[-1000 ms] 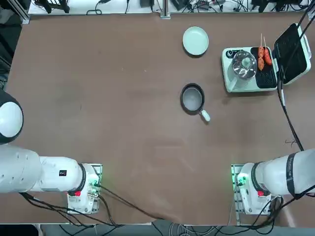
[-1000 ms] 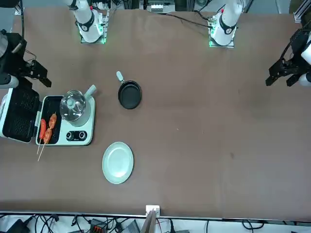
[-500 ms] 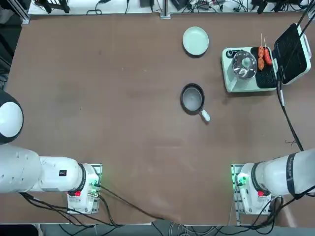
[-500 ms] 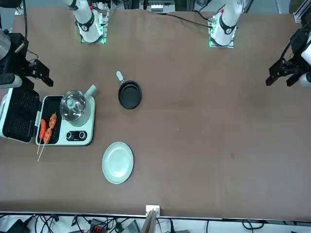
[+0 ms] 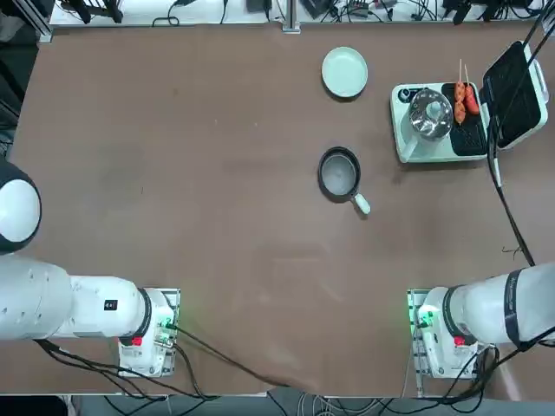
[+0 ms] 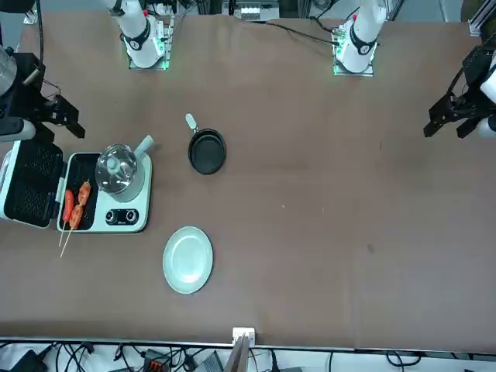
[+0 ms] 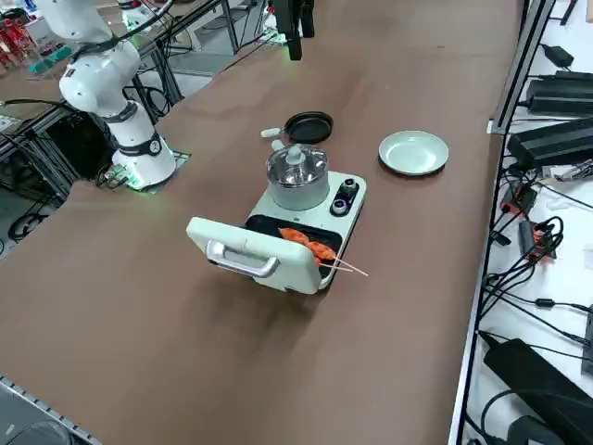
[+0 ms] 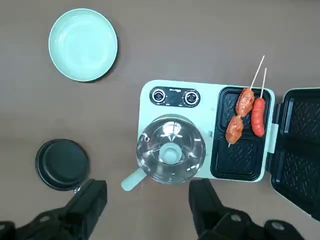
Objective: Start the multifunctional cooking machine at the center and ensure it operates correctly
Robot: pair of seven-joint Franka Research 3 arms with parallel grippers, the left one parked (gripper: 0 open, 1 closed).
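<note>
Nothing has shifted since a second ago: the right gripper has stayed still in the front view, and everything on the table lies as before. It hangs above the multifunctional cooking machine, touching nothing, its fingers spread wide and empty. That machine sits toward the robot's right and far side of the table, its black lid open, three skewered sausages on its grill plate. A pale green plate and small dark pan lie apart from it.

Right tool high up, fingers apart, empty
</note>
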